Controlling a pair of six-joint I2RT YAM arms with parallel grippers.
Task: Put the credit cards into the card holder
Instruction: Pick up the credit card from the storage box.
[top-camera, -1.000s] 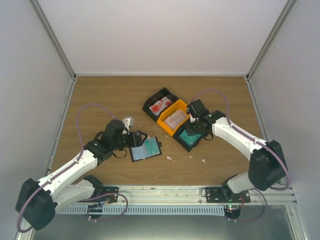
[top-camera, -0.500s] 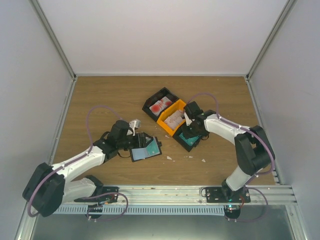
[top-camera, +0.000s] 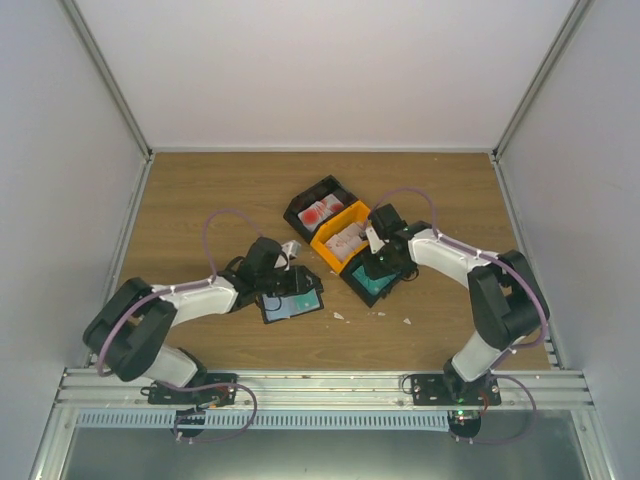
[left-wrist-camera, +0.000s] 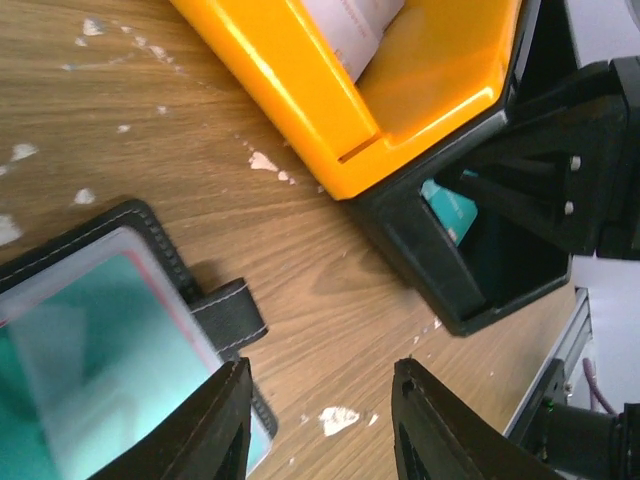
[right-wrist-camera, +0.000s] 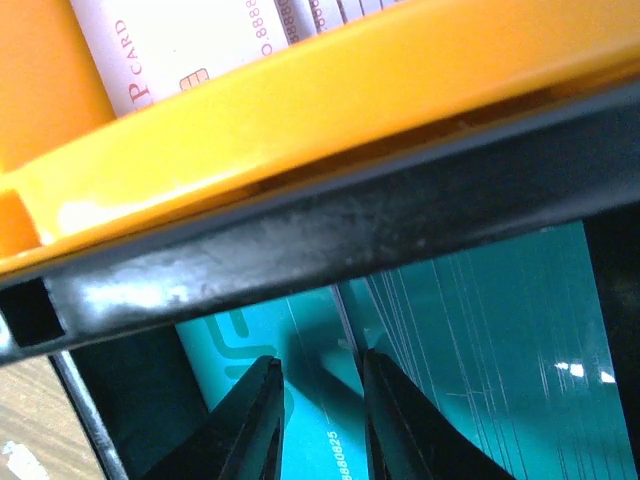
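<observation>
The black card holder (top-camera: 292, 298) lies open on the table with a teal card in it; the left wrist view shows its edge and clasp tab (left-wrist-camera: 228, 310). My left gripper (top-camera: 287, 262) is open and empty just behind the holder, over bare wood (left-wrist-camera: 322, 405). Teal credit cards (right-wrist-camera: 480, 330) lie in the near black bin (top-camera: 372, 281). My right gripper (top-camera: 378, 260) is inside that bin, jaws a little apart just above the teal cards (right-wrist-camera: 318, 420). Pale cards (top-camera: 347, 237) lie in the orange bin, red-and-white cards (top-camera: 318, 211) in the far black bin.
The three bins stand in a diagonal row at mid-table, the orange bin (left-wrist-camera: 400, 90) between the two black ones. White paper scraps (top-camera: 338, 316) lie on the wood near the holder and bins. The enclosure walls rise around the table.
My left arm has reached right, bringing its gripper to the card holder's far edge. My right gripper has moved down and left into the teal-card bin.
</observation>
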